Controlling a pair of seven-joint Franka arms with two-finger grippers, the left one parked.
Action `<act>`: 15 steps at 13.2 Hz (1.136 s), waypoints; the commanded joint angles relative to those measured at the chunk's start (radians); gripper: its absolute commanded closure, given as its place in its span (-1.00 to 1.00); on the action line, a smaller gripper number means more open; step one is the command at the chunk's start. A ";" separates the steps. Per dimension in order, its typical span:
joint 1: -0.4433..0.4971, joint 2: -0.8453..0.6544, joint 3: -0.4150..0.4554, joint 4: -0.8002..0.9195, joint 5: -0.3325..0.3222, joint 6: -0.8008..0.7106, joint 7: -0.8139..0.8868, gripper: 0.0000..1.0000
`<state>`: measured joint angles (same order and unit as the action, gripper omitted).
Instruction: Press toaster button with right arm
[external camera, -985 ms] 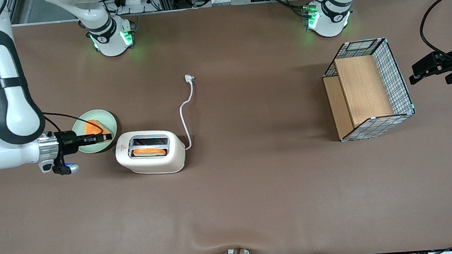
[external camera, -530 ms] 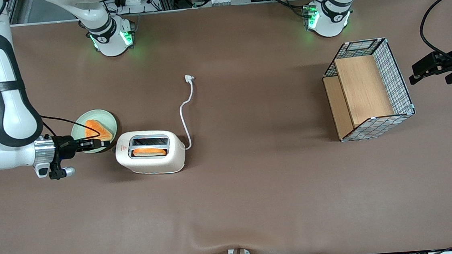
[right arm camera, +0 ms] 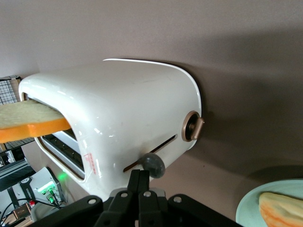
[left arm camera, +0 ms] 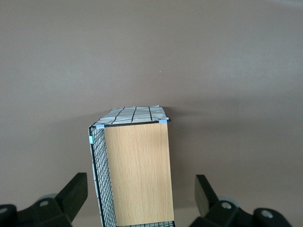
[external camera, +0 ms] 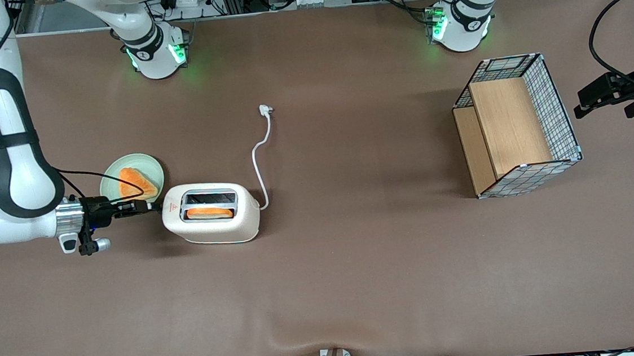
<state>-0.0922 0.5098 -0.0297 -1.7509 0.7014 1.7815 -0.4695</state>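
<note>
A: Compared with 1 second before, the gripper (external camera: 146, 206) had come down off the plate (external camera: 115, 182) and slid in toward the toaster (external camera: 211, 213), ending just beside its narrow end.

B: Why did it sit there, fingers together?

A: The wrist view showed the fingers (right arm camera: 138, 187) pinched into 1 narrow tip holding nothing, with the toaster button (right arm camera: 153, 165) right at that tip. I judged they were closed to make a single prodding point, lined up with the lever slot the button rides in.

B: And the toaster itself?

A: It lay on the bench (external camera: 358, 265) toward the working arm's end, the plate with its slice (external camera: 136, 182) at about 10 o'clock from it, the cord (external camera: 261, 154) running off toward 1 o'clock. 1 slice of toast (external camera: 209, 212) stood up in the slot nearer the front camera, so the lever looked not yet pressed.

B: What did each view add?

A: From the front, the button was hidden under the end's curve; only the red mark (external camera: 169, 209) showed. The wrist view revealed the button and a bronze dial (right arm camera: 192, 126), and just a corner of the basket (external camera: 516, 125) at the parked arm's end.
</note>
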 commanded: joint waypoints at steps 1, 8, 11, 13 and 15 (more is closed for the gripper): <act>-0.027 0.019 0.011 0.007 0.036 0.001 -0.046 1.00; -0.041 0.095 0.011 0.010 0.067 0.045 -0.110 1.00; -0.041 0.121 0.011 0.010 0.069 0.068 -0.127 1.00; -0.038 0.130 0.010 0.010 0.069 0.078 -0.127 1.00; -0.037 0.150 0.010 0.010 0.067 0.088 -0.127 1.00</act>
<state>-0.1153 0.6048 -0.0292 -1.7490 0.7614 1.8220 -0.5623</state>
